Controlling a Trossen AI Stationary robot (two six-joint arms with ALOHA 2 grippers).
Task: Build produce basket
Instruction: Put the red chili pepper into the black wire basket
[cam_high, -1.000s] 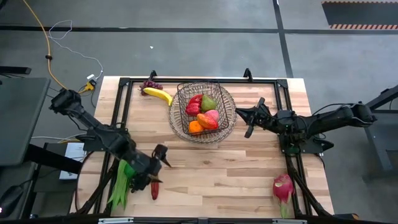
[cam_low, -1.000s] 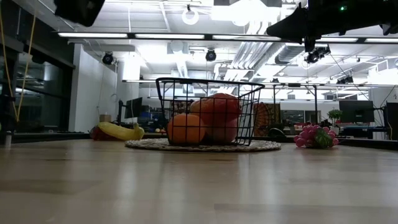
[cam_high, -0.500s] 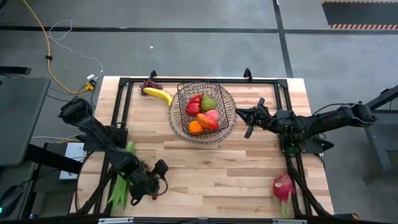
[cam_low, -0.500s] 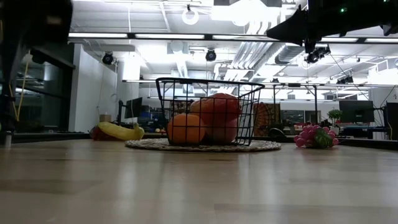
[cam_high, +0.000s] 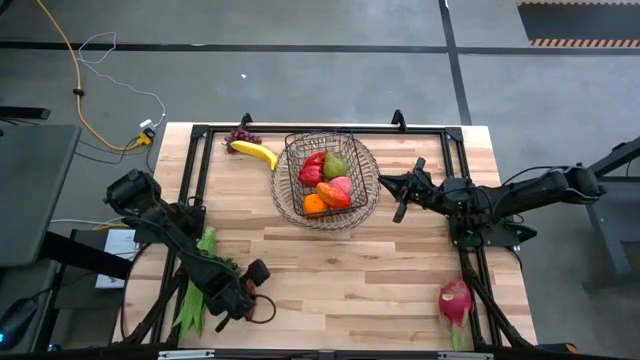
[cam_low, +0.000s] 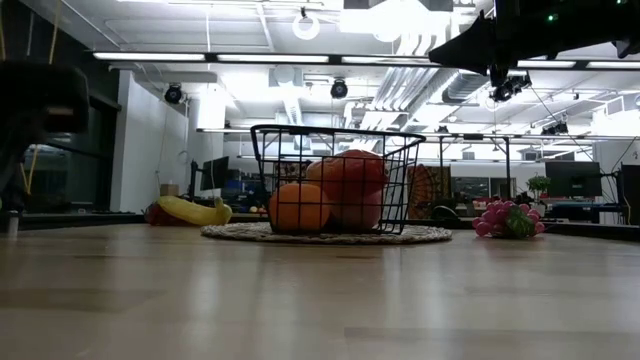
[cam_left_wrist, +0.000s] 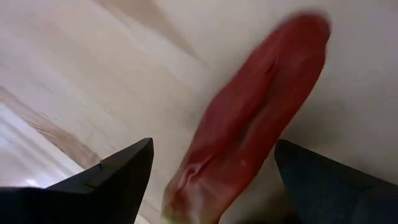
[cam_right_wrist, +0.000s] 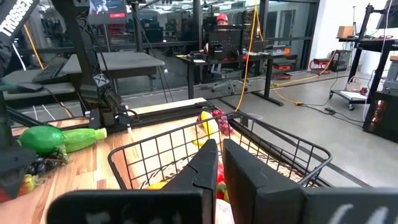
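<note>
Overhead, my worktop (cam_high: 340, 270) is a pale wood-plank slab inside a black metal frame, standing on a grey floor where a yellow cable (cam_high: 62, 60) trails off past the far left corner. From table height the room behind is a bright workshop hall with white ceiling ducts, strip lights and desks with monitors.

My basket (cam_high: 326, 178) is dark wire mesh, rectangular with tapered sides, and it sits on a round woven wicker tray (cam_high: 365, 205) toward the far middle of the worktop. Inside it I see an orange (cam_high: 314, 203), a green pear (cam_high: 335, 165) and some red and pink fruit packed together. Just beside the tray's left edge lies a yellow banana (cam_high: 255, 153), with a bunch of dark grapes (cam_high: 241, 136) touching its far end. A long green leafy vegetable lies along the near left edge, and a pink dragon fruit (cam_high: 455, 301) rests near the near right corner, well apart from everything else.

My left claw (cam_high: 250, 299) is low over the near left part of the worktop, just beside the leafy vegetable. Its wrist camera shows the two dark fingers (cam_left_wrist: 118, 180) spread wide on either side of a red chili pepper (cam_left_wrist: 252, 124) lying on the wood, not closed on it.

My right claw (cam_high: 400, 197) hangs to the right of the basket, beside the tray's rim, its fingers (cam_right_wrist: 199, 168) nearly together with only a narrow gap and nothing held.
</note>
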